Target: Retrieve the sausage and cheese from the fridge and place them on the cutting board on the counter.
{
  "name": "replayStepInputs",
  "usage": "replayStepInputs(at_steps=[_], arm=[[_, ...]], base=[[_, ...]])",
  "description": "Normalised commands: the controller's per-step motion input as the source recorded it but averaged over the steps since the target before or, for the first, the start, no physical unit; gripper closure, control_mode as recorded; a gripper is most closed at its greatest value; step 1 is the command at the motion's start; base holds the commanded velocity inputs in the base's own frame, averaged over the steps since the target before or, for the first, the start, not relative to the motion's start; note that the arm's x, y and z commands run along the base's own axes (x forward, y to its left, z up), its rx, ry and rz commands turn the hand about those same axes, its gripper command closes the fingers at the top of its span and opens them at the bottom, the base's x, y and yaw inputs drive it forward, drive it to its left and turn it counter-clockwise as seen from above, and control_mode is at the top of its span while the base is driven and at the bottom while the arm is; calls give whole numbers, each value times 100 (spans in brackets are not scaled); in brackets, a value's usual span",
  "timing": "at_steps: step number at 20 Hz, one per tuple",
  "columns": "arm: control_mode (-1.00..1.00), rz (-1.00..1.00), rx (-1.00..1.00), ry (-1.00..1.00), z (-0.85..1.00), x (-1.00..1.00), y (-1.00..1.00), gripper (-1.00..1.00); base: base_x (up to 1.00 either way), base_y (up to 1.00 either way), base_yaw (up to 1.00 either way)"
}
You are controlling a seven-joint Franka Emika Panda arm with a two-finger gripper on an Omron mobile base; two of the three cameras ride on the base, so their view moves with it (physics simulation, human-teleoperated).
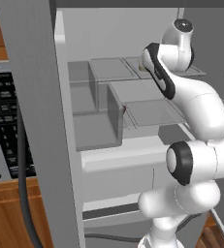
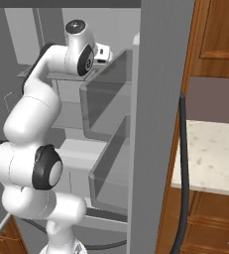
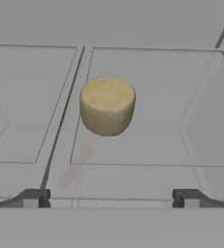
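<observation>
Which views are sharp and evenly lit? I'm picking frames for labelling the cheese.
Hand view: soft, slightly hazy, flat grey light; the cheese reads clearly, with the sausage only a faint smudge through the shelf below it; the gripper tips are dark but distinct. Left base view: crisp, even light, no glare on the fridge. Right base view: equally crisp; the counter is brightly lit.

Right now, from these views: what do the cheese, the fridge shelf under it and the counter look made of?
Cheese: matte, pale yellow, finely grainy surface, looks like a firm cheese round. Shelf: translucent grey with thin edge lines, probably glass or clear plastic; I can't tell which. Counter: beige with fine specks, looks like polished stone, over brown wood-grain cabinets. Gripper is open, short of the cheese.
</observation>
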Motion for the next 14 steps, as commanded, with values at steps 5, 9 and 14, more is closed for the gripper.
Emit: replayStepInputs(at_steps=[5,9,14], arm=[[-100,0,3,9,0,41,0,-100],[-100,0,1,1,-1,55,0,-100],[-100,0,0,0,-13,53,0,-100]], base=[[0,0,0],[0,0,0],[0,0,0]])
